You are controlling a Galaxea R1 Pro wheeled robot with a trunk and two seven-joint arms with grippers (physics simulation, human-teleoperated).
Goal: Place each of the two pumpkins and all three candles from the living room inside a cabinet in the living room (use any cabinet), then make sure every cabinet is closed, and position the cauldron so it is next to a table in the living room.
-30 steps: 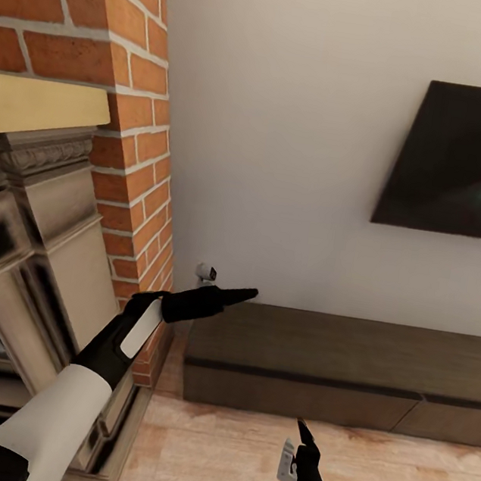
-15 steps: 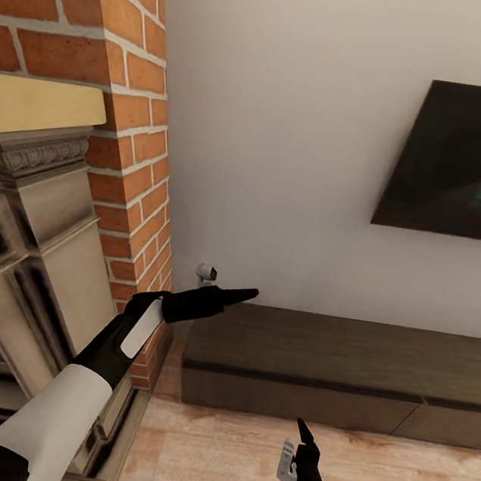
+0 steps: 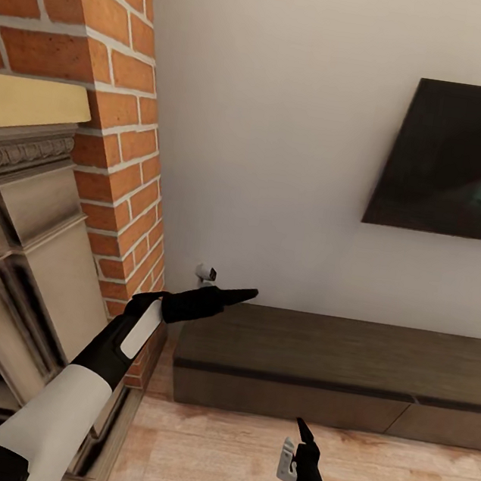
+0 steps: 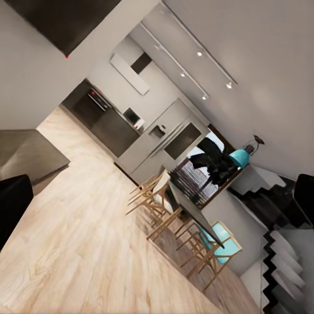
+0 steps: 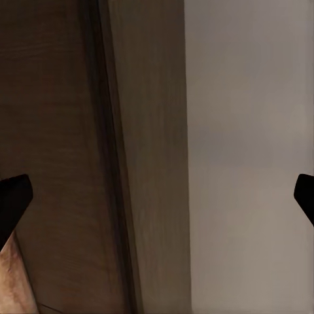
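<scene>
matt dark wood cabinet (image 3: 332,349), rough brick chimney (image 3: 124,140)

You get soft, even simulator light with faint shadows. The white wall (image 3: 282,162) is bright, the television (image 3: 458,164) shows a dim teal reflection, ceiling spotlights (image 4: 199,55) glow, and the cabinet (image 5: 78,131) looks soft and blurred close up.

Bare wood floor (image 3: 240,462) in front of the cabinet (image 3: 328,375): open passage. Brick fireplace (image 3: 89,173) blocks the left; wall w/ TV (image 3: 458,160) behind. Cabinet top bare.
</scene>
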